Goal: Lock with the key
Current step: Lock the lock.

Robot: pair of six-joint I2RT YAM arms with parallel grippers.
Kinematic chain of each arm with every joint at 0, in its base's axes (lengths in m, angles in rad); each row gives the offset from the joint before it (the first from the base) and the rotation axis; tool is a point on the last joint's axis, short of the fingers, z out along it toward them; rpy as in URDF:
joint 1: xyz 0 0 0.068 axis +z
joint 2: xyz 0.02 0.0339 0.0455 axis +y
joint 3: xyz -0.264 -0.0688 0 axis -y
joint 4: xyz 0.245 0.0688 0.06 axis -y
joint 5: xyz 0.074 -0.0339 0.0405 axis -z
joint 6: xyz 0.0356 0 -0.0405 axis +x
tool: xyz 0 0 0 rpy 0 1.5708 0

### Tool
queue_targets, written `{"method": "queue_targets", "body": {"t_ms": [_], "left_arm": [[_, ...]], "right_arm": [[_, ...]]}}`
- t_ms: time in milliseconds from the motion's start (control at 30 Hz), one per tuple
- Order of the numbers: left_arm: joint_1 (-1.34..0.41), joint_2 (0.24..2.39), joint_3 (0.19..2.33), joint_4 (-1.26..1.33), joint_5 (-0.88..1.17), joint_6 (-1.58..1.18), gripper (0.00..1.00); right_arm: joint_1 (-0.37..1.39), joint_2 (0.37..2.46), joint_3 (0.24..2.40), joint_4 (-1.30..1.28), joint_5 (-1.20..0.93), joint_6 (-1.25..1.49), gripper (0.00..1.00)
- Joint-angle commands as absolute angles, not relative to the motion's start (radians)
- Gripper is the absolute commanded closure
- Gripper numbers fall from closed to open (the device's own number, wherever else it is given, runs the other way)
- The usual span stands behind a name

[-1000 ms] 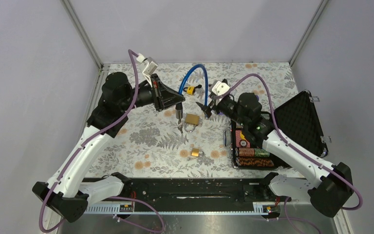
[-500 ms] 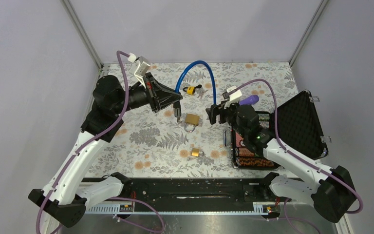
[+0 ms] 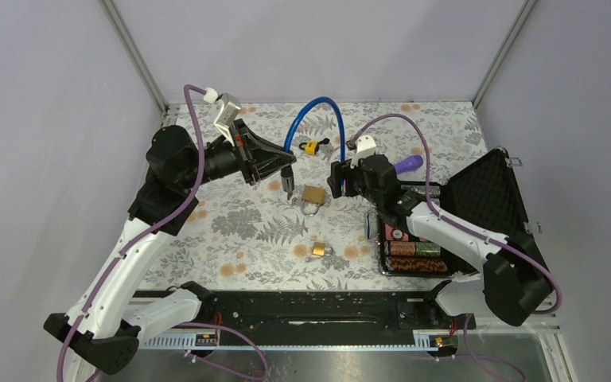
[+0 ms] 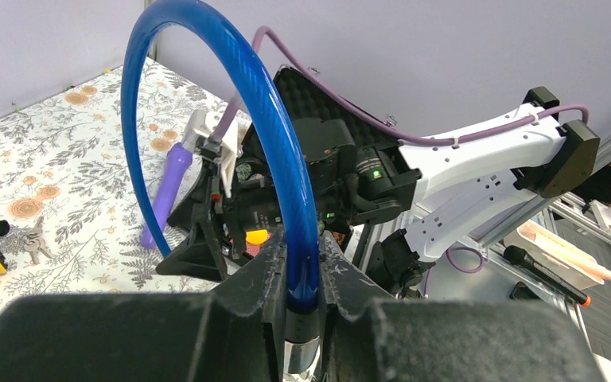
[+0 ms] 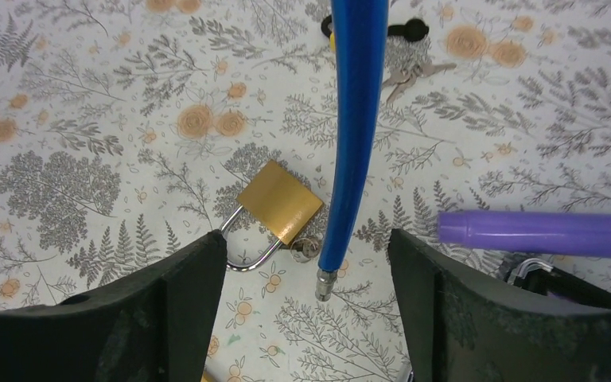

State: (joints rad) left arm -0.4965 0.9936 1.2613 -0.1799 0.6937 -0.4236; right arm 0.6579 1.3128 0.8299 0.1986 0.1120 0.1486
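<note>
A blue cable lock (image 3: 318, 105) arcs above the floral table. My left gripper (image 3: 288, 175) is shut on its dark lock-body end (image 4: 312, 318), with the cable (image 4: 286, 183) rising from between the fingers. The cable's free end hangs down, and its metal tip (image 5: 324, 285) hovers well above the table between the wide-open fingers of my right gripper (image 5: 306, 248), untouched. My right gripper (image 3: 340, 181) is empty. A yellow padlock with keys lies behind the cable; it also shows in the right wrist view (image 5: 410, 73).
A brass padlock (image 3: 313, 195) with a key in it lies under the cable (image 5: 280, 201). A smaller padlock (image 3: 318, 250) lies nearer. A purple marker (image 3: 408, 165) and an open black case (image 3: 489, 195) with its tray of items sit at the right.
My right gripper has come down and now straddles the cable's hanging free end. My left arm has drawn back slightly to the left, carrying the cable with it.
</note>
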Motion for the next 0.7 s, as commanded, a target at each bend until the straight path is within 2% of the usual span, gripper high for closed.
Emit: {"method": "queue_targets", "body": {"t_ms": [0, 100, 267, 300, 400, 500, 667], "left_arm": [[-0.492, 0.970, 1.304, -0.081, 0.669, -0.409, 1.00], [-0.492, 0.973, 1.301, -0.083, 0.668, -0.410, 1.00], [-0.492, 0.973, 1.298, -0.087, 0.665, -0.410, 1.00], [-0.492, 0.973, 1.298, -0.088, 0.662, -0.409, 1.00], [-0.492, 0.971, 1.292, -0.096, 0.645, -0.408, 1.00], [-0.492, 0.972, 1.276, -0.110, 0.618, -0.409, 1.00], [-0.492, 0.960, 1.183, -0.102, 0.553, -0.461, 1.00]], "right_arm": [[0.650, 1.370, 0.829, 0.272, 0.095, 0.199, 0.22], [0.648, 1.405, 0.812, 0.305, 0.099, 0.218, 0.29], [0.633, 1.439, 0.812, 0.353, 0.105, 0.254, 0.48], [0.629, 1.444, 0.813, 0.360, 0.098, 0.262, 0.53], [0.620, 1.440, 0.824, 0.352, 0.052, 0.296, 0.83], [0.620, 1.409, 0.822, 0.346, 0.020, 0.332, 0.99], [0.619, 1.301, 0.800, 0.342, -0.080, 0.485, 1.00]]}}
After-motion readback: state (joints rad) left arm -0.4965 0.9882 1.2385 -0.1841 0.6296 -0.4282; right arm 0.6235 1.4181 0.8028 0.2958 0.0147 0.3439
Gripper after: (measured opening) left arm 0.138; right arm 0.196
